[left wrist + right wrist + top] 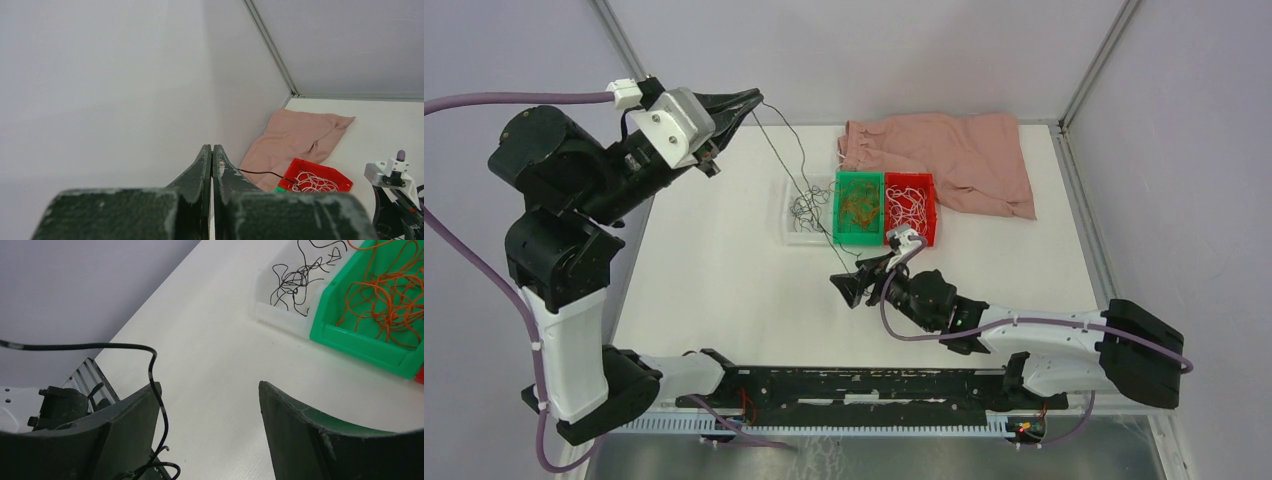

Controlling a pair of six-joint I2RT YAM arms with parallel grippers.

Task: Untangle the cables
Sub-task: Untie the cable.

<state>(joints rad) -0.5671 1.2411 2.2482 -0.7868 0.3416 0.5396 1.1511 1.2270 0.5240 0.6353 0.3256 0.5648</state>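
My left gripper [754, 100] is raised high at the back left. It is shut on a thin black cable [804, 190]. In the left wrist view the jaws [212, 148] are pressed together and the black cable [260, 172] comes out at their right side. The cable slopes down towards the clear bin [802, 222] and my right gripper [848, 284]. That gripper is low over the table, in front of the bins. It is open [207, 385], and the black cable [156, 371] lies loosely across its left finger [125, 425].
The clear bin [280, 315] holds black cables [295, 280]. A green bin [858, 235] holds orange cables [385, 295]. A red bin [927, 215] holds white cables [311, 181]. A pink cloth [964, 155] lies behind the bins, near the back wall.
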